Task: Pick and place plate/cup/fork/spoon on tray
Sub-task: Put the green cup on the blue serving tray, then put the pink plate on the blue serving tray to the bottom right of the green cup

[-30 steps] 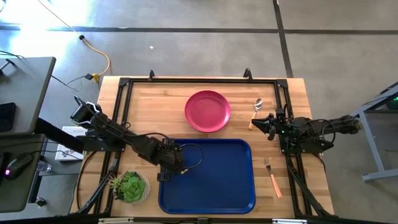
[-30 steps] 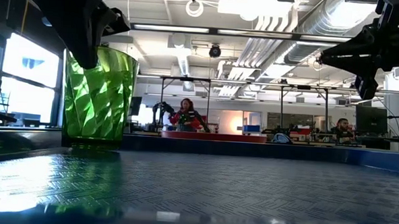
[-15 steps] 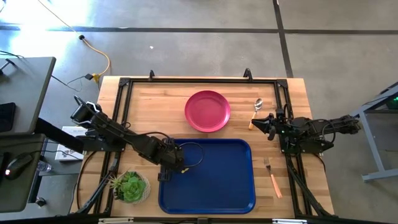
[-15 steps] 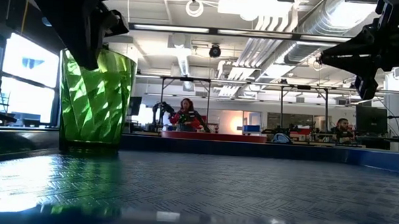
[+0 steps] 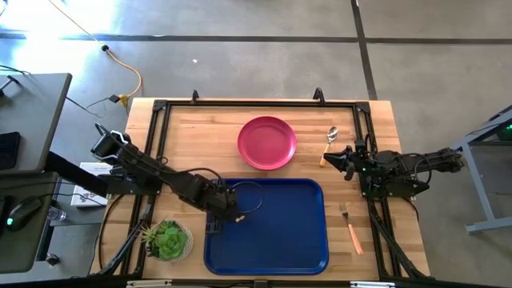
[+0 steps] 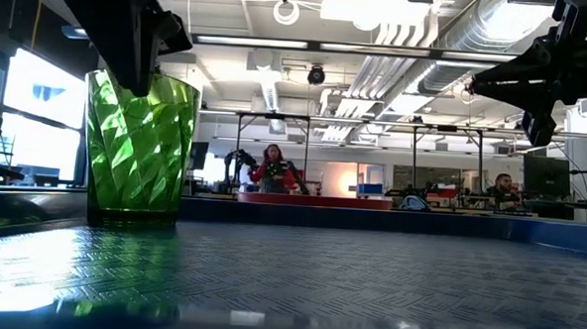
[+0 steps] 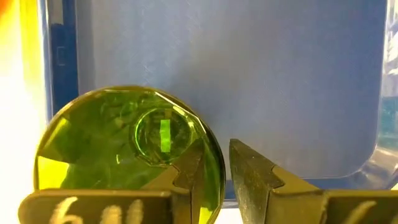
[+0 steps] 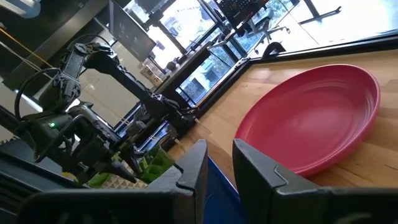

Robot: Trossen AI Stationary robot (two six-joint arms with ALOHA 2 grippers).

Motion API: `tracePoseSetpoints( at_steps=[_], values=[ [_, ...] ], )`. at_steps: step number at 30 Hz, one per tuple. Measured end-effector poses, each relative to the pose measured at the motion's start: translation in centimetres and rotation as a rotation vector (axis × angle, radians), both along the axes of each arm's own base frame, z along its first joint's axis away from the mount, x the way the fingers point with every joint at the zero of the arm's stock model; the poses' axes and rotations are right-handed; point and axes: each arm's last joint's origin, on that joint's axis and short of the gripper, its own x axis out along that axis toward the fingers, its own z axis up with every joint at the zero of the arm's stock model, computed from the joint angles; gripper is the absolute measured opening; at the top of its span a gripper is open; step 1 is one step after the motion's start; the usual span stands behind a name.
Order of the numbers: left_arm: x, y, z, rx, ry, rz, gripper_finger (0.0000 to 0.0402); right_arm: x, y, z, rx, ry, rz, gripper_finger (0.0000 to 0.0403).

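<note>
The green cup (image 6: 140, 148) stands upright on its base in the near left part of the blue tray (image 5: 288, 232). It also shows from above in the left wrist view (image 7: 112, 143). My left gripper (image 7: 216, 152) is slightly open at the cup's rim from above. The pink plate (image 5: 267, 142) lies on the table beyond the tray. The spoon (image 5: 330, 144) lies to the right of the plate. The fork (image 5: 350, 228) lies to the right of the tray. My right gripper (image 5: 346, 160) hovers near the spoon, slightly open and empty, pointing toward the plate (image 8: 317, 118). My left gripper has let go of the cup's rim wall (image 7: 219, 163), on the side toward the tray's middle. One finger (image 7: 189, 177) is inside the cup and the other (image 7: 249, 177) outside. The fingers point down from above. The cup is upright, its base on the tray floor (image 6: 132, 220).
A potted succulent (image 5: 166, 238) stands on the table just left of the tray's near left corner, close to my left arm. The tray's middle and right part (image 7: 249, 74) hold nothing. A black frame runs along the table's edges (image 5: 256, 102).
My left gripper has let go of the cup and shifted it slightly sideways. The cup, held just above the tray floor a second ago, now stands on it.
</note>
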Motion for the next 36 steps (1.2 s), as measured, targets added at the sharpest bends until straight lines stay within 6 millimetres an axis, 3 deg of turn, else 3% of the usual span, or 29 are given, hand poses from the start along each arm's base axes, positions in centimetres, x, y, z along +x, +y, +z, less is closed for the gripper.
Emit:
tracePoseSetpoints(
  at_steps=[23, 36],
  values=[
    [1.5, 2.2, 4.5, -0.013, -0.040, 0.076, 0.0066, 0.0, 0.0, 0.5, 0.051, -0.066, 0.013, 0.0067],
    [3.3, 5.7, 8.0, 0.024, -0.160, 0.046, 0.0065, -0.2, 0.0, 2.3, 0.051, -0.243, 0.016, 0.0067]
  ],
)
